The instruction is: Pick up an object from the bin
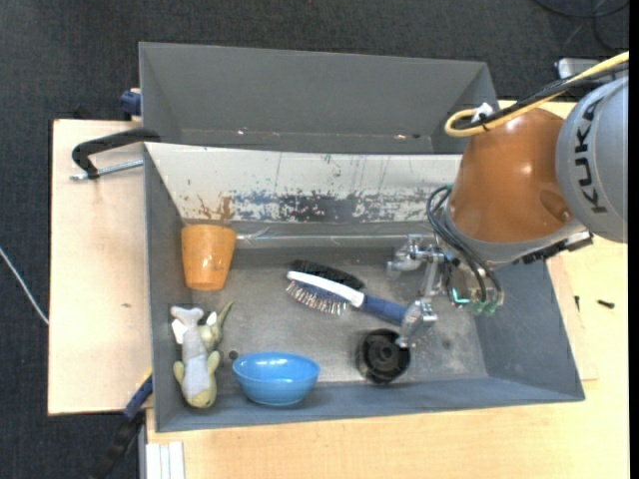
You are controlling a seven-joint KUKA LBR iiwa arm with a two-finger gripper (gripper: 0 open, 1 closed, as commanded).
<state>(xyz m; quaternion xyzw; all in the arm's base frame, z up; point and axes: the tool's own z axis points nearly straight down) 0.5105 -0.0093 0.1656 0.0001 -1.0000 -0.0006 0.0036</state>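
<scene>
1. Camera view, gripper: low in the bin, towards the arm's side. Fingers are spread apart with nothing between them.
2. Nearest thing: one hairbrush, lying mid-floor, its blue handle end just beside the lower finger.
3. Progress, as judged: nothing is gripped yet, so closing and lifting remain.
4. Others, one each: black round piece and blue bowl by the near wall, orange cup by the far wall, plush toy in the near corner opposite the arm.

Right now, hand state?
Hand: open, holding nothing, fingers spread by the blue handle end of the hairbrush.
</scene>
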